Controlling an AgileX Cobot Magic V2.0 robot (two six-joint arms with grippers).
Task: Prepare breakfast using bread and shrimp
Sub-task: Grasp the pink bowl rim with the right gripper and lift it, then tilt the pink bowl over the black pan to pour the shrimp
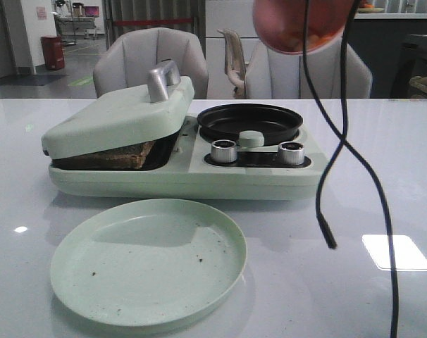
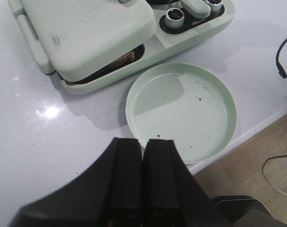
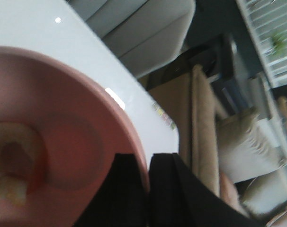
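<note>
Your bread (image 1: 118, 156) sits inside the pale green breakfast maker (image 1: 185, 165), its brown crust edge showing under the tilted, nearly shut lid (image 1: 118, 116) on the machine's left side. The shrimp (image 3: 13, 163), pale and curled, lies in the pink bowl (image 3: 72, 156), which your right gripper (image 3: 148, 189) holds by the rim, jaws pinched on the bowl's edge, high above the far right of the machine. In the front view that bowl (image 1: 298, 24) hangs over the round black pan (image 1: 250, 121). Your left gripper (image 2: 143, 179) hovers over the near table (image 2: 30, 142), jaws pressed together and holding nothing. Just in front of the machine rests a crumb-speckled green plate (image 1: 79, 271). A black cable (image 1: 354, 162) dangles at right.
</note>
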